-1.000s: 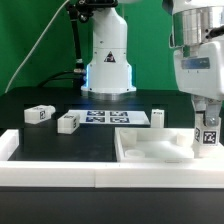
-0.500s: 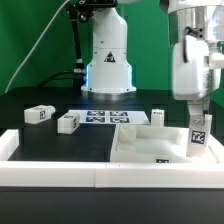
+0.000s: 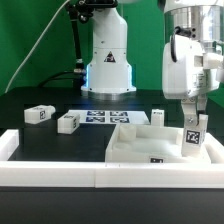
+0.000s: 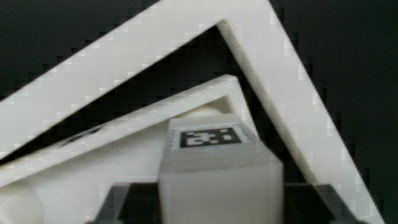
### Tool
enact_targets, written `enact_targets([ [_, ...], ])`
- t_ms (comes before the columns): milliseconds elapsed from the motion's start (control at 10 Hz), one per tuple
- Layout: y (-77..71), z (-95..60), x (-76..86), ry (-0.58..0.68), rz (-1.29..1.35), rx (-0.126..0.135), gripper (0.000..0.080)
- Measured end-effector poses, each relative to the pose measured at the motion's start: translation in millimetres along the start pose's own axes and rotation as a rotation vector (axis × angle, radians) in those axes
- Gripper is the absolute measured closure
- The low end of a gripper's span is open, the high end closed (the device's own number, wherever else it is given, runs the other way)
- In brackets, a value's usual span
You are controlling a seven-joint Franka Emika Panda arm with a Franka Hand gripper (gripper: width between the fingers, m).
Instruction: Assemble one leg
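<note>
At the exterior view's right, we hold the leg [image 3: 191, 134] upright in our gripper [image 3: 190, 124], the fingers clamped on its upper part so that its tagged face stays visible and its lower end stands in a corner of the tabletop piece [image 3: 160, 150], the large flat white part with the raised rim. We judge that this upright grip keeps the leg's bottom end in place in that piece near its corner at the exterior view's right. From the wrist view, the leg [image 4: 217, 160] sits between the fingers with its tag facing the camera, and the white rim [image 4: 267, 70] of the large piece forms an angle just beyond it, which suggests we are at a corner. Three more legs lie apart on the black table [image 3: 50, 100]: two [image 3: 38, 114] [image 3: 68, 122] towards the exterior view's left and one [image 3: 158, 117] behind the large piece, beside the marker board [image 3: 112, 118].
</note>
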State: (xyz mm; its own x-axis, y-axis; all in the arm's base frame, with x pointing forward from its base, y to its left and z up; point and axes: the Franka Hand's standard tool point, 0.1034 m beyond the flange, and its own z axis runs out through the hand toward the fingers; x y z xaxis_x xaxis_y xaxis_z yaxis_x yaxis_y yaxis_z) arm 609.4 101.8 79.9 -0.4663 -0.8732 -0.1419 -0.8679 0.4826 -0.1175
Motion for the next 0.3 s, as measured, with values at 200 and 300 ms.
enact_targets([
  [200,0.1,0.0,-0.1,0.000,-0.002,0.000,0.0265],
  [300,0.1,0.0,-0.1,0.000,-0.002,0.000,0.0172],
])
